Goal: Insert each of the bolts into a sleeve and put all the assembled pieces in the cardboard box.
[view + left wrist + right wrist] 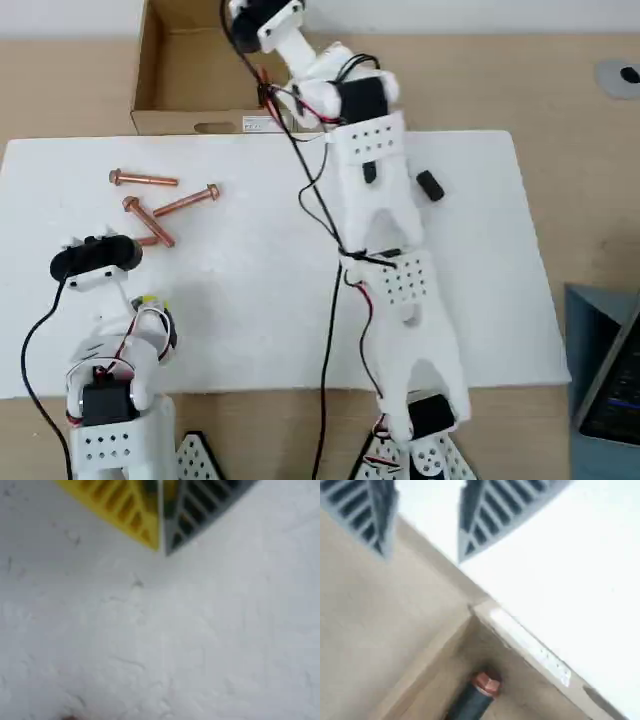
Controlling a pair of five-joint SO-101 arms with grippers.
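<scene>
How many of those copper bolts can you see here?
5. Four bolts lie loose on the white mat; a fifth bolt, sleeved, lies in the cardboard box. Others may hide beneath the arms.

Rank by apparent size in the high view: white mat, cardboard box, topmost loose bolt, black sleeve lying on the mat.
1. white mat
2. cardboard box, though the frame edge cuts it off and an arm partly hides it
3. topmost bolt
4. black sleeve, clearly shorter than the bolt
</scene>
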